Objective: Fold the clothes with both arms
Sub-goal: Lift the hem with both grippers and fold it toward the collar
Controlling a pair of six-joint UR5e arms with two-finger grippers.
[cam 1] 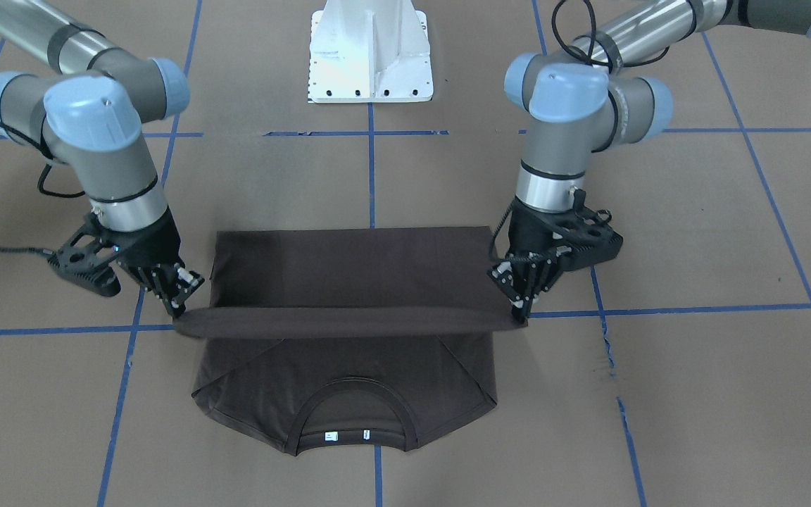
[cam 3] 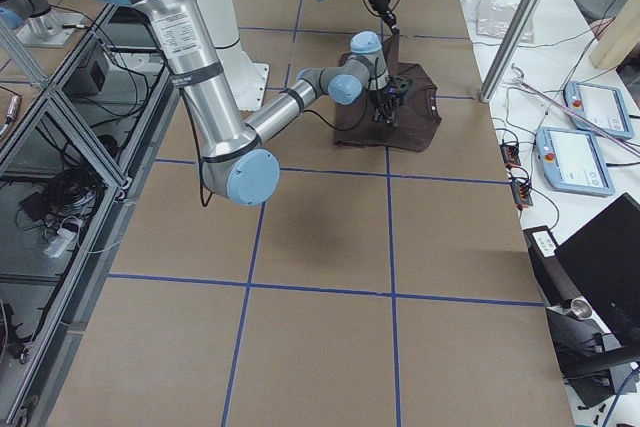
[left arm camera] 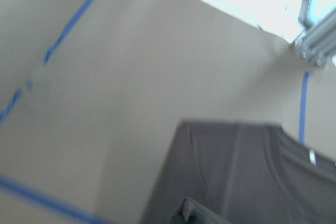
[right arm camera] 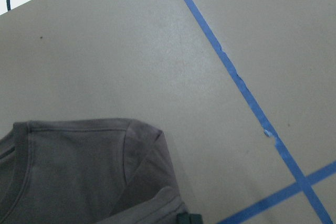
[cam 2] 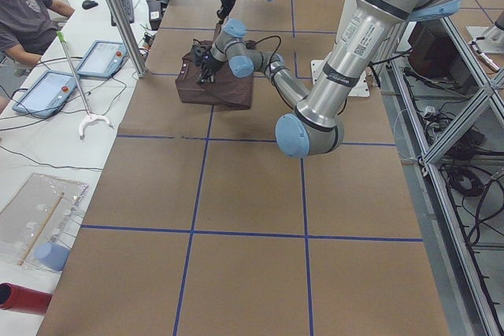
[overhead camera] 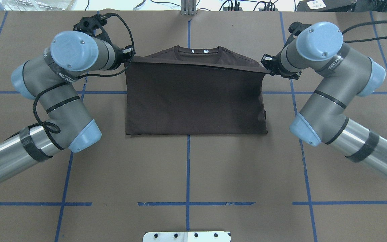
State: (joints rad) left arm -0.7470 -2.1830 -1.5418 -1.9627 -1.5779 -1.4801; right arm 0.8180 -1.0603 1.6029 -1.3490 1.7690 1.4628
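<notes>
Nearest my pedestal (cam 1: 370,53), the shirt (overhead camera: 193,101) lies on the table (cam 1: 694,246) with a straight crease (overhead camera: 195,133) along its close side, where the lower half is turned over. From that crease the upper layer runs smooth and flat up toward my two tools. My left tool (cam 1: 520,310) is pressed together on one corner of the raised edge (cam 1: 349,322), and my right tool (cam 1: 180,306) pinches the other corner. The edge hangs taut between them as a thick dark band, lifted clear of the cloth beneath. Both tools stand just outside the shirt's sides, about level with each other.

Beyond the band the shoulders lie flat on the table. The sleeves (cam 1: 236,377) look folded in already, since slanting flaps show on each side and nothing sticks out past the body. Farthest off is the collar (cam 1: 353,408), uncovered, with two small pale tags (cam 1: 330,436) inside it.

By my reckoning the job is well along. The sleeves are in, and the bottom-to-top fold is more than half made, with the held edge near the collar but short of it. What I judge is left is to carry the edge the rest of the way, lay it down square over the shoulders and let go with both tools. Whether a further fold is wanted after that, I cannot say.
</notes>
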